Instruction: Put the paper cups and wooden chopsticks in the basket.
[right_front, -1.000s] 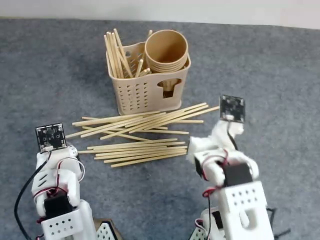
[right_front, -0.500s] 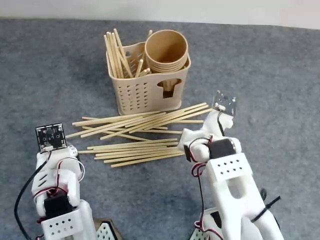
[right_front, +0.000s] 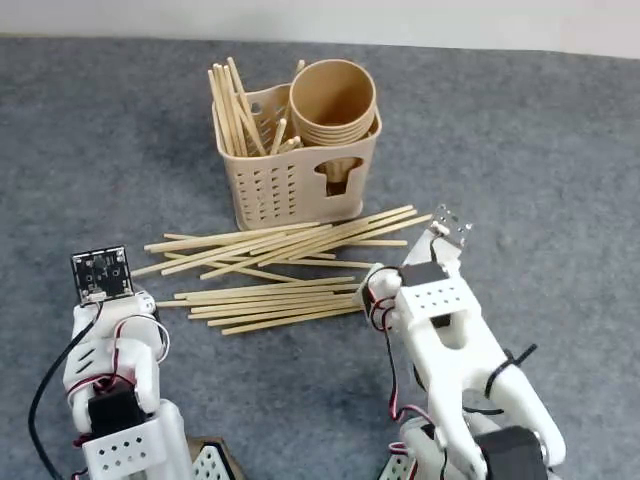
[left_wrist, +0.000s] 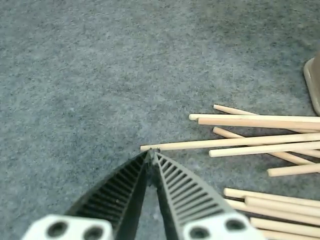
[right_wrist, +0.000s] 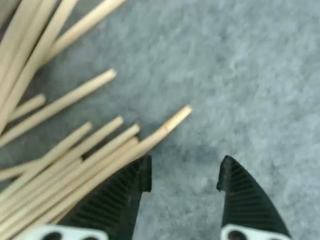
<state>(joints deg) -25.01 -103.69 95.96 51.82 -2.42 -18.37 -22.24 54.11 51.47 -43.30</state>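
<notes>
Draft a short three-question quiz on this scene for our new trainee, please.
1. True or false: the right gripper is open, next to the ends of the loose chopsticks.
2. Where are the cups? A: stacked in the basket. B: lying among the loose chopsticks. C: held in a gripper.
3. Fill in: the left gripper is ___ (open or shut).

Key: 1 true; 2 A; 3 shut.
</notes>
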